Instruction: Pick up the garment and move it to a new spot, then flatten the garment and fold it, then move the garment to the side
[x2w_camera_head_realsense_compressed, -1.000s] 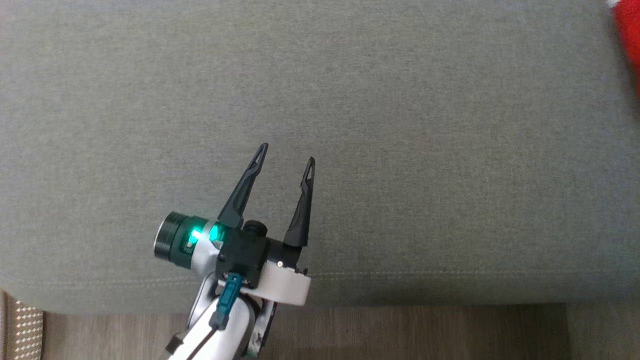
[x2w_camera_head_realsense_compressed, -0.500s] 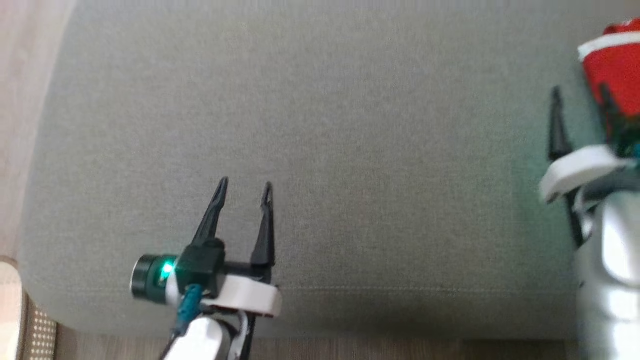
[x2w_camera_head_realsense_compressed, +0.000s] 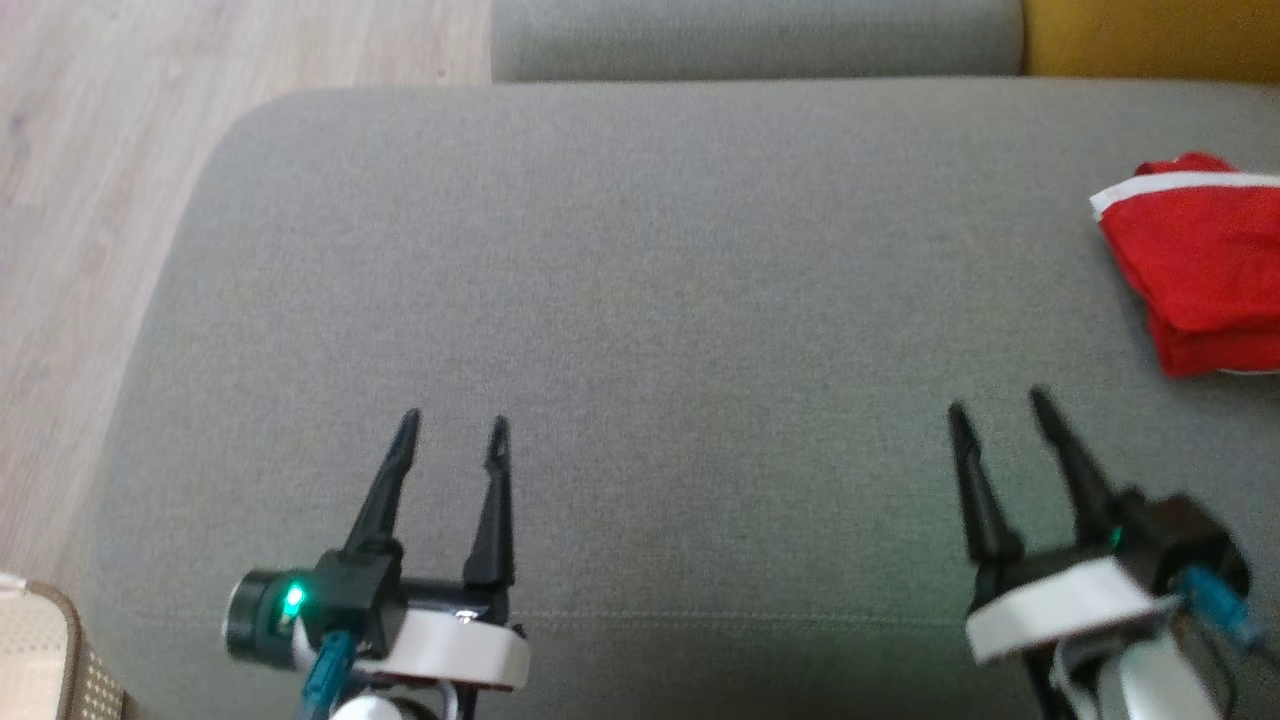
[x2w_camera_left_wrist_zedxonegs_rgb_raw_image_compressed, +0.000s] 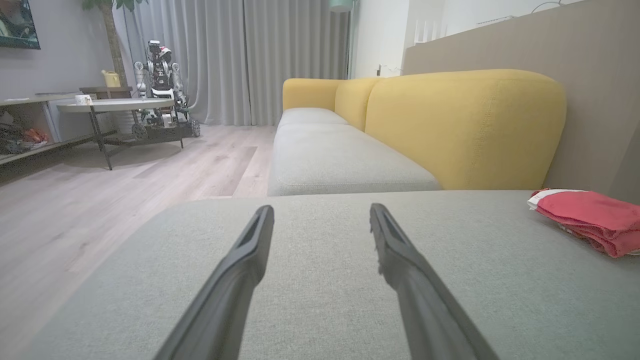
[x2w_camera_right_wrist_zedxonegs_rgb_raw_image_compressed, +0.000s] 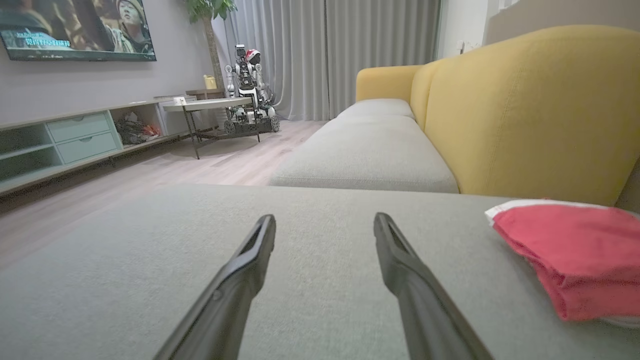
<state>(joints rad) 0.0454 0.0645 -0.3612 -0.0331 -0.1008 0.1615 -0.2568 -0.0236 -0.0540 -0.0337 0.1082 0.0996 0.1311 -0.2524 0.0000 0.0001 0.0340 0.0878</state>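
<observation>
The head camera has panned since the earlier frame. I now see the right gripper alongside the left gripper, both wide and empty, still moving over the cushion. The garment lies folded at its right end (set aside, I judge), clear of both.

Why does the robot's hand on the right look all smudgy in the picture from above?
Head view: the right gripper is smeared with blur, the left gripper crisper. Right wrist view: the red garment looks sharp under soft, even light.
</observation>
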